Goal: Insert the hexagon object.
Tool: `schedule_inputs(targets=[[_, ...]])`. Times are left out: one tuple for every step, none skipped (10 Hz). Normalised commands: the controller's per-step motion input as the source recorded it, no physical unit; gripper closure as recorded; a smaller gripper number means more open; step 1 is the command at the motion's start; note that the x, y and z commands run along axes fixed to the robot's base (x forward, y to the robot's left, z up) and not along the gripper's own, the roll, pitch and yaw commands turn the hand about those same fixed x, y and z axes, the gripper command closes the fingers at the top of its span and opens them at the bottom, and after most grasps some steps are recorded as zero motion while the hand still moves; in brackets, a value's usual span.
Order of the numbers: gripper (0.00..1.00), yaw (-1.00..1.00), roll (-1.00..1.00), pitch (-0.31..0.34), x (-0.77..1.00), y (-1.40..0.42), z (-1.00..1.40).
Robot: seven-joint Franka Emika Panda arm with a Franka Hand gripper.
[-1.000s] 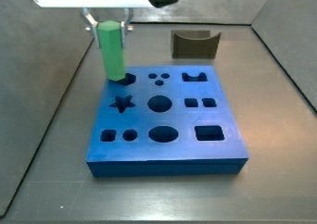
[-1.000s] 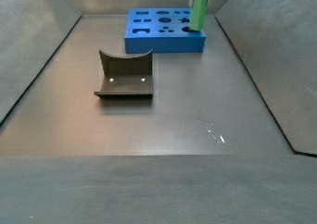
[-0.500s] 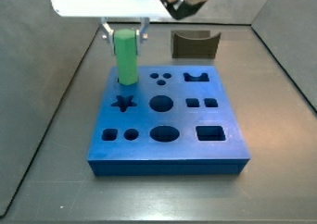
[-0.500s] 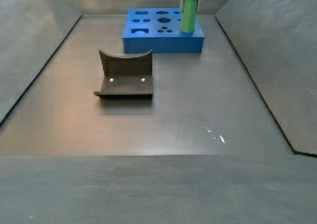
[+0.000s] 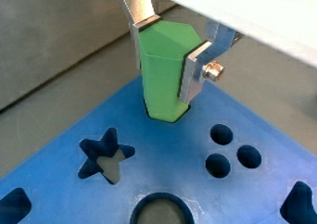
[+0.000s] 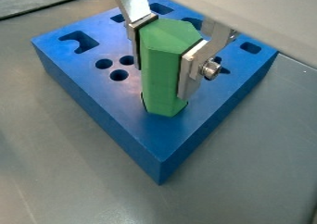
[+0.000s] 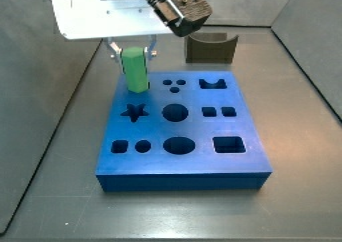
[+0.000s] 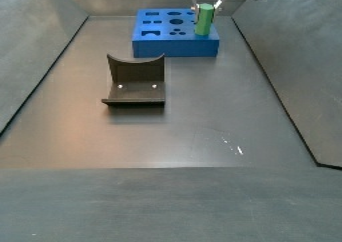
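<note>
The hexagon object [image 5: 165, 68] is a bright green prism, upright, with its lower end in a hole at a corner of the blue block [image 5: 186, 186]. It shows in both wrist views [image 6: 161, 66] and both side views [image 7: 135, 70] [image 8: 206, 22]. My gripper [image 5: 172, 44] is shut on the peg's upper part, silver fingers [image 6: 195, 67] on two opposite faces. In a side view the gripper [image 7: 135, 52] is above the block's far left corner. The block [image 7: 177, 129] has several other shaped holes, all empty.
A dark grey curved block stands behind the blue block [image 7: 210, 48], and in the other side view [image 8: 135, 81] lies mid-floor. Sloping grey walls enclose the floor on both sides.
The gripper has come down with the green peg. The peg's lower end has sunk into the corner hole, so less of it stands above the block.
</note>
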Motion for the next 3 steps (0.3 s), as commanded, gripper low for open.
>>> schedule_inputs(targets=[[1.00,0.00,0.08,-0.373,-0.07,-0.05,-0.47],[1.00,0.00,0.00,-0.156,0.00,0.00,-0.13],[1.00,0.00,0.00,0.009,0.00,0.00,0.00]])
